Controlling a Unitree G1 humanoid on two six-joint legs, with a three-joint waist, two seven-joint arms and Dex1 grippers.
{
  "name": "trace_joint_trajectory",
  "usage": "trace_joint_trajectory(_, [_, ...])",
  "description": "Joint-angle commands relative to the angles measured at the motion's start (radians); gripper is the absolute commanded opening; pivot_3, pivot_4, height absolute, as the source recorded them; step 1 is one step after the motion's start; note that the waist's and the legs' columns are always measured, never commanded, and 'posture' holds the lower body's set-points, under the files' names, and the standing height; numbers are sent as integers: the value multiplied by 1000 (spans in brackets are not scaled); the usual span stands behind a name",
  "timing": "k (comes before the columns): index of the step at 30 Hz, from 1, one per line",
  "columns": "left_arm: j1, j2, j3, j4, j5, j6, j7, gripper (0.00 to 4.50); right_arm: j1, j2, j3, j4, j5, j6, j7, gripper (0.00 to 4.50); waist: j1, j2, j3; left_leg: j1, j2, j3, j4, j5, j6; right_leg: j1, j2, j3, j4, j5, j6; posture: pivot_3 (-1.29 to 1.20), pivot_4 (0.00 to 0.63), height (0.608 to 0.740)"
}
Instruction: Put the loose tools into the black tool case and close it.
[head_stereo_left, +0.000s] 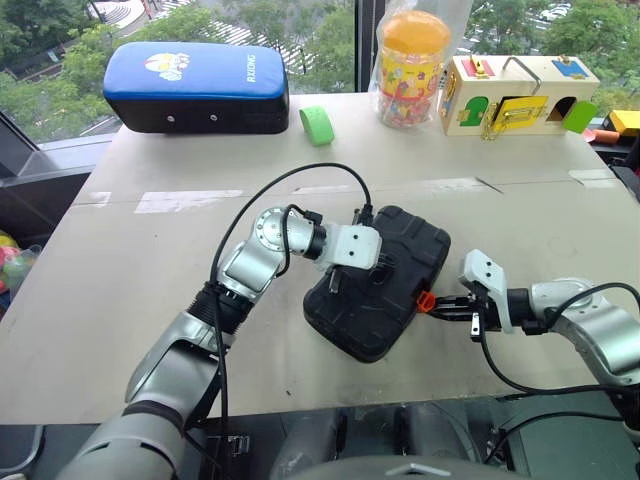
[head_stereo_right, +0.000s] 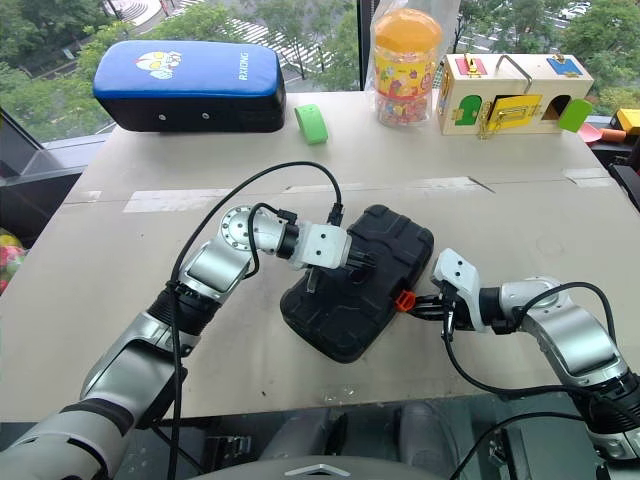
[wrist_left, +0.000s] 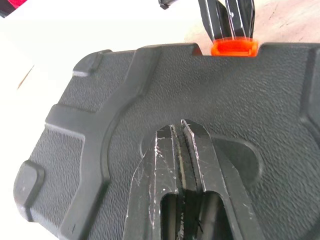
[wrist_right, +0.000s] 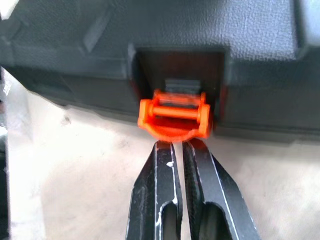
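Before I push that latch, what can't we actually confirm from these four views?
- Contents of the black tool case: its lid is down, so the tools inside are hidden in the eye views.
- Whether the orange latch is engaged: blurred in the right wrist view, tiny in the eye views.
- Whether the shut right gripper touches the latch: unclear.
- Whether the shut left gripper presses on the lid: unclear.

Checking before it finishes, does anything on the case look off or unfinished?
Yes: the case is shut, but its orange latch hangs open, not snapped up. The right tool, closed, sits just below it; the left tool rests on the lid.
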Motion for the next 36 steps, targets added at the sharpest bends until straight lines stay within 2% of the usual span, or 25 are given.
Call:
trace_joint_trajectory(1, [77, 6, -125, 124, 121, 12, -26, 87, -75, 38, -81, -156, 118, -42, 13, 0, 0, 0, 0, 0, 0, 0, 0, 0, 0, 0, 0, 0, 0, 0, 0, 0, 150, 735])
trace_joint_trajectory(13, [97, 15, -102, 95, 102, 47, -23, 87, -47, -4, -76, -155, 102, -72, 61, 0, 4, 4, -8, 1, 1, 0, -1, 0, 0, 0, 1, 1, -1, 0, 0, 0, 150, 735])
trace_joint_trajectory(17, [135, 48, -19, 15, 35, 165, -4, 87, 11, -78, -125, -143, 81, -154, 104, 0, 8, 1, -11, 1, 0, 0, -2, 0, 0, 1, 0, -1, -4, 0, 0, 0, 150, 735])
trace_joint_trajectory(18, [154, 81, 40, -33, -21, 241, -11, 354, 30, -107, -156, -138, 94, -160, 124, 0, 5, 1, -11, 0, 0, 0, -2, 0, 1, 0, 0, -1, -4, 0, 0, 0, 150, 735])
trace_joint_trajectory(20, [199, 169, 157, -131, -143, 396, -48, 849, 69, -166, -226, -126, 142, -157, 184, 493, -4, 1, -11, 0, 0, 1, -3, 0, 1, -2, 1, 1, -2, 0, 0, 0, 150, 735])
trace_joint_trajectory(22, [248, 267, 268, -227, -261, 532, -78, 1601, 103, -217, -296, -106, 193, -152, 251, 1113, -19, 2, -10, 0, 1, 0, -5, -2, 3, -4, 3, 3, -2, -1, 0, 0, 150, 735])
trace_joint_trajectory(26, [426, 509, 606, -413, -567, 873, -136, 3448, 119, -309, -448, 33, 259, -150, 360, 3045, -24, 4, 0, 0, 2, 1, -10, -2, 2, -8, 6, 9, -2, -1, 0, 0, 150, 735])
trace_joint_trajectory(28, [542, 586, 766, -479, -642, 975, -155, 4276, 102, -344, -495, 112, 274, -143, 397, 3899, -15, 3, 11, -1, 1, 1, -9, -1, 0, -9, 5, 9, -3, -1, 0, 0, 150, 735])
trace_joint_trajectory(29, [602, 606, 846, -515, -662, 1011, -152, 4500, 90, -362, -510, 143, 284, -129, 410, 4373, -3, 4, 13, -3, 1, 1, -8, -1, 0, -9, 4, 10, -3, 0, 0, 0, 150, 735])
trace_joint_trajectory(32, [777, 613, 1058, -618, -695, 1088, -144, 4500, 60, -403, -525, 213, 293, -116, 444, 4446, 17, 7, 15, -3, 0, 1, -8, -1, 1, -10, 2, 10, -5, 0, 0, 0, 150, 735])
trace_joint_trajectory(36, [848, 560, 1119, -719, -735, 1077, -77, 4500, 25, -396, -467, 225, 278, -134, 461, 4446, 34, 7, 15, -4, 0, 1, -10, -1, 0, -9, 1, 10, -6, -1, -1, 0, 150, 735])
